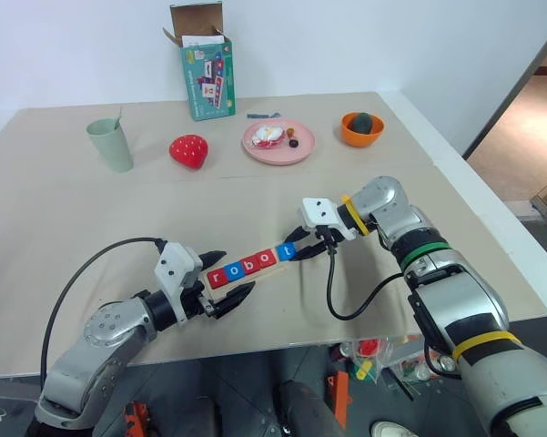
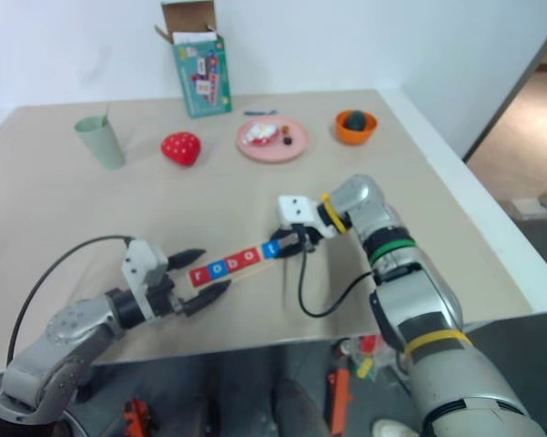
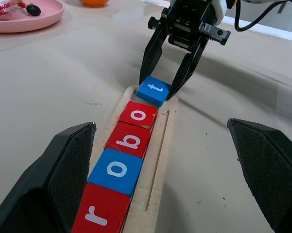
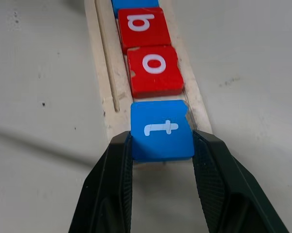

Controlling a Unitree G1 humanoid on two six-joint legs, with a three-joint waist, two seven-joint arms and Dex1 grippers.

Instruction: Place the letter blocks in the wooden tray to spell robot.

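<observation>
On a broad beige surface (image 1: pixel 91 209), the long pale-wood tray (image 3: pixel 161 145) holds red and blue square letter blocks (image 3: pixel 131 141) reading r, o, b, o. The right end effector (image 4: pixel 163 145) grips the blue "t" block (image 4: pixel 161 129) at the tray's far end; the left end effector (image 1: pixel 226 278) stands wide open around the near end, holding nothing. A skewed release could leave the t riding the rim or nudge its neighbour.
</observation>
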